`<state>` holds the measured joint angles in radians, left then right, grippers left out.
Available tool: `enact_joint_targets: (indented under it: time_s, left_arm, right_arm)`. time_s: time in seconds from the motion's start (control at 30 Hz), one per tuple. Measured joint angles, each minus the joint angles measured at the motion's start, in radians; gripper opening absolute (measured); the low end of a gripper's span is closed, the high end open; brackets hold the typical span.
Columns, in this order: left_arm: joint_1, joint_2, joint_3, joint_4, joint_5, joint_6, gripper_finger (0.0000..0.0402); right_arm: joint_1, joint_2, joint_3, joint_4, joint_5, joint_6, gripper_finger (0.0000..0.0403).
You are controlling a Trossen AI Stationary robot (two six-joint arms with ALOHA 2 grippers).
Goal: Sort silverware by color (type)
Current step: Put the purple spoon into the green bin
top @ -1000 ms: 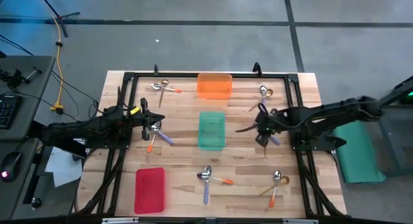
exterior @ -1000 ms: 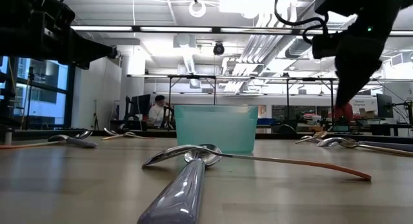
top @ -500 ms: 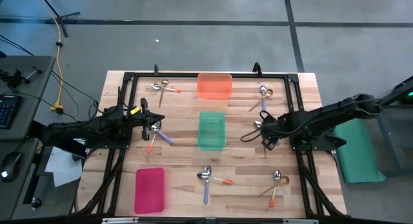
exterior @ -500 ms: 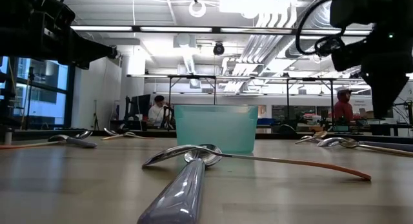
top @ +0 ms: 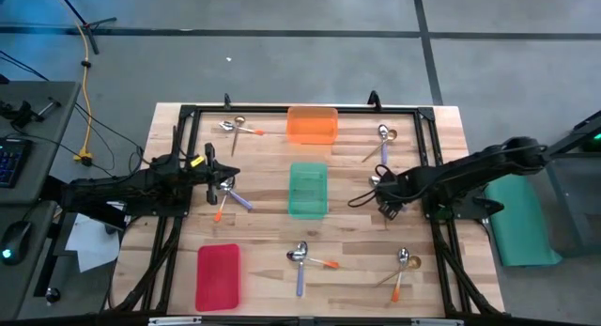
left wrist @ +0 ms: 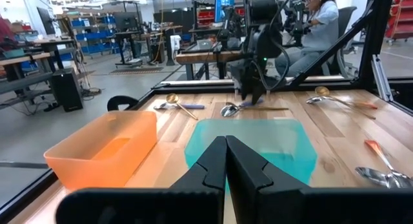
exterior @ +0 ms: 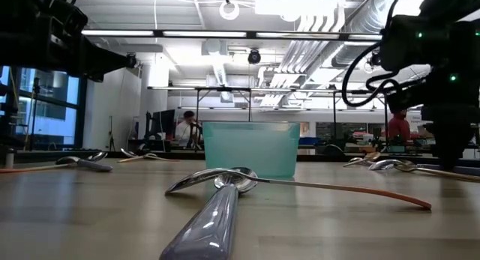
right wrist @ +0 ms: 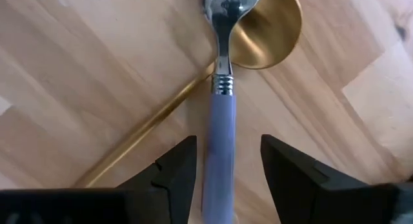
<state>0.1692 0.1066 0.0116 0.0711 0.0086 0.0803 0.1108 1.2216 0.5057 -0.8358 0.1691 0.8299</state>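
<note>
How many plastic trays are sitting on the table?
3. The orange tray sits at the far middle edge, the green tray at the table's centre, and the red tray at the near left. None seems hidden.

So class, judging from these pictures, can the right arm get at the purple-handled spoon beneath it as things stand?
Probably yes. The right gripper is open, with its fingers on either side of the purple spoon. Only the gold spoon crosses under it and might get nudged or caught.
</note>
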Motion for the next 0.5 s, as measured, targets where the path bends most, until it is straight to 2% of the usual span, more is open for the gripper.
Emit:
enact_joint_targets:
  time_s: [0.23, 0.5]
  left_arm:
    - [0.0, 0.0, 0.0, -0.022, 0.0, -0.001, 0.0]
    - [0.0, 0.0, 0.0, -0.022, 0.007, 0.0, 0.0]
  right_arm:
    - [0.0, 0.026, -0.026, 0.054, 0.003, 0.0, 0.0157]
    - [0.0, 0.03, -0.042, 0.068, -0.014, 0.004, 0.0112]
